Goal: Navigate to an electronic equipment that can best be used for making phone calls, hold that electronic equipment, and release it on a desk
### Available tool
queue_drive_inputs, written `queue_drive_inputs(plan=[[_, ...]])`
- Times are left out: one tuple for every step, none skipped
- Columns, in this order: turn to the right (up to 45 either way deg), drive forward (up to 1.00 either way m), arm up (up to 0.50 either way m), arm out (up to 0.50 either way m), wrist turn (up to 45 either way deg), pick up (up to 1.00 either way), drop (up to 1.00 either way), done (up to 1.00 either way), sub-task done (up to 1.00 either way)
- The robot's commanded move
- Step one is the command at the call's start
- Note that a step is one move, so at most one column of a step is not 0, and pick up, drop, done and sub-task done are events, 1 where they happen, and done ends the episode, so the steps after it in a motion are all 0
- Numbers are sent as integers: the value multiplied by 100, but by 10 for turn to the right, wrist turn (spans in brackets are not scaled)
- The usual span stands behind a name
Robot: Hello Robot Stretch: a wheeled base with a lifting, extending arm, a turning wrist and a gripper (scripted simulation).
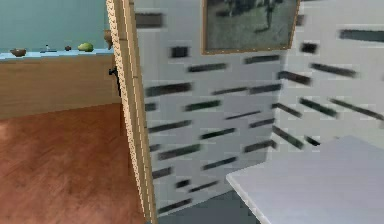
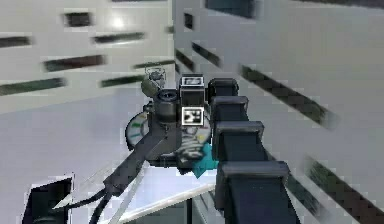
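White walls with dark dashes close in around a pale bench (image 2: pixel 150 195). Your arm (image 2: pixel 245 160) reaches over it. The tool (image 2: pixel 158 90) sits against clutter (image 2: pixel 140 130) on the bench, so you cannot tell whether it holds anything, nor which shape is the phone.

Forward view: bright, even light with no lamp in sight. The white wall (image 1: pixel 230 120) with dark dashes is lit evenly and turns slightly greyer low down. The table (image 1: pixel 330 185) is pale and matte, with no glare. The wooden floor (image 1: pixel 60 160) is warm and well lit. The door frame (image 1: pixel 130 110) leans, in the picture only.

Arm side view: a soft bright patch of glare sits high on the wall (image 2: pixel 125 20). The wall face right of the corner is greyer. The arm (image 2: pixel 245 150) shows dark, with a faint sheen along its top edges. The tabletop is bright here too.
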Motion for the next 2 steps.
queue_drive_inputs(plan=[[0,0,0,-16,0,0,0,0,0],[-450,0,0,0,0,0,0,0,0]])
